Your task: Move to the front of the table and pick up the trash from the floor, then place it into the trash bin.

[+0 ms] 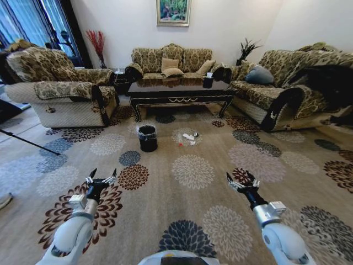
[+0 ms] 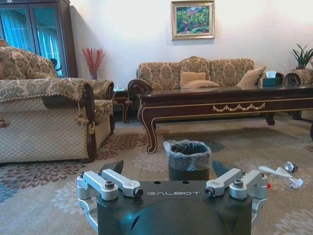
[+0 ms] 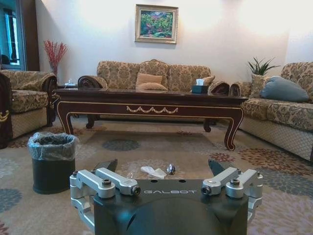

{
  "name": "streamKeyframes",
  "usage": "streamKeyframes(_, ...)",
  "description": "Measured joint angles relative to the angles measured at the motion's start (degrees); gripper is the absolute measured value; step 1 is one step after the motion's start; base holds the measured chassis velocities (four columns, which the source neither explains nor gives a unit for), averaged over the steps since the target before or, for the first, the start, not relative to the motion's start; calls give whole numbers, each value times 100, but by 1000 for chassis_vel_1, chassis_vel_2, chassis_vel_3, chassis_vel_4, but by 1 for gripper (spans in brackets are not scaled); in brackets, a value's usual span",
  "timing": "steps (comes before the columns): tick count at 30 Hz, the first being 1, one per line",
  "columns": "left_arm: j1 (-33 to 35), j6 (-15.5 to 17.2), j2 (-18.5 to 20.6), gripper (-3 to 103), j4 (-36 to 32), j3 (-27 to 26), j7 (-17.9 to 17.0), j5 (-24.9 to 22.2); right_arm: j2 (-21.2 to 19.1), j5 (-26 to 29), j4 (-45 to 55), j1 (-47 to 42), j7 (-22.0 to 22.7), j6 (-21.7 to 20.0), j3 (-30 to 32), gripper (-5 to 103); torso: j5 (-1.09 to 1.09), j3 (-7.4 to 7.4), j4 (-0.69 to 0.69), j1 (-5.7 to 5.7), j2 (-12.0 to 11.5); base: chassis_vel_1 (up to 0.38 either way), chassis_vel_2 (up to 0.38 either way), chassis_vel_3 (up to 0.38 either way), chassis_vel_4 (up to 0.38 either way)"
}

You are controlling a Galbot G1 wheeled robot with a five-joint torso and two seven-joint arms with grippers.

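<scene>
The trash, a few crumpled white paper scraps and a small silvery bit [image 1: 190, 136], lay on the flowered carpet just in front of the glossy near-black bench [image 1: 179, 91], with the small black liner-topped trash bin [image 1: 147, 138] near it on the left. Both the left end effector [image 1: 100, 178] and right end effector [image 1: 241, 180] hung spread and empty, well short. I'd say roll closer and square up first.

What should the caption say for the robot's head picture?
Both open grippers, left and right, hover over carpet facing trash, bin and table.
</scene>
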Motion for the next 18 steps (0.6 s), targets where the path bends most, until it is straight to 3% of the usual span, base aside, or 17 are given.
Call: streamKeyframes(18,12,-24,-62,100,-3,88,8,64,-204,5,-230,329,122,-18,-242,100,0,-314,1,-108,-421,0,0,0,0)
